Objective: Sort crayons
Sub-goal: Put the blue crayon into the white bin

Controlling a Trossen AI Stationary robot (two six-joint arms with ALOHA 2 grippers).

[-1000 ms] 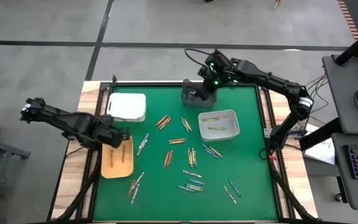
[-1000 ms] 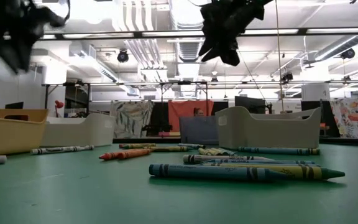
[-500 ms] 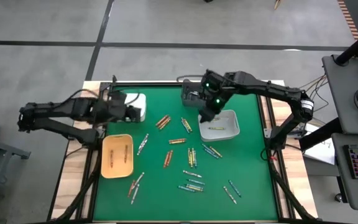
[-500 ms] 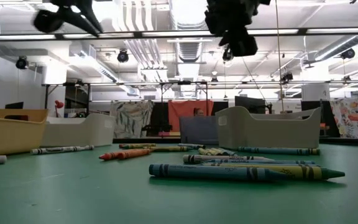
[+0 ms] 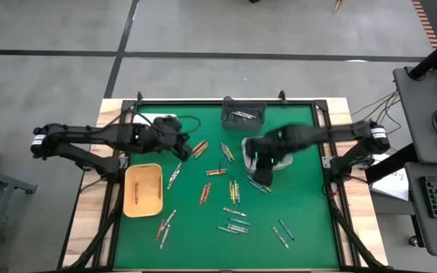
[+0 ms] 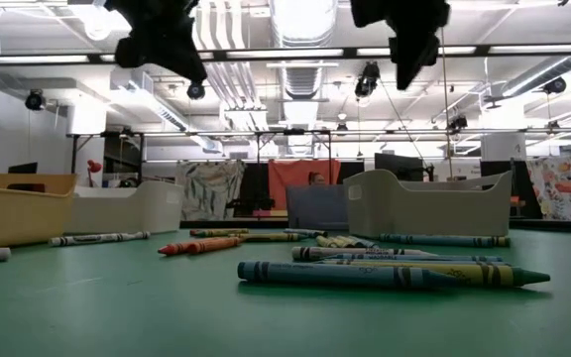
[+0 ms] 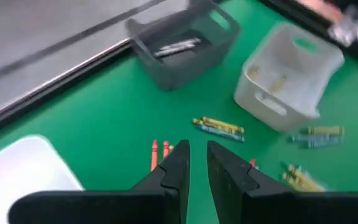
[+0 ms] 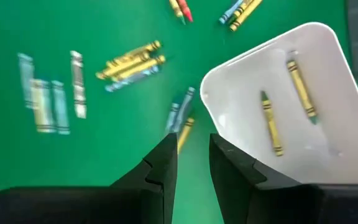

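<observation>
A: High view first: your left gripper (image 5: 182, 145) hangs over the counter (image 5: 302, 227) beside the red-orange pair (image 5: 199, 149), near the white tray (image 5: 158, 121). Your right gripper (image 5: 259, 173) sits at the near edge of the white bin (image 5: 285, 162). The crayons (image 5: 234, 191) lie scattered mid-counter.

B: Anything held?

A: No. In the left wrist view the fingers (image 7: 178, 163) stand nearly closed with a bare slit between them, nothing in it. Spread them before you drop on the orange crayons (image 7: 159, 153) just ahead.

B: And the right?

A: In the right wrist view its fingers (image 8: 165, 155) are partly apart and empty, aimed at two blue crayons and a yellow one (image 8: 181, 119) beside the bin, which holds two yellow-green sticks (image 8: 270, 122). I'd straddle one crayon across its length, not all three.

B: Low view?

A: Both grippers ride high above the counter; descend straight.
</observation>
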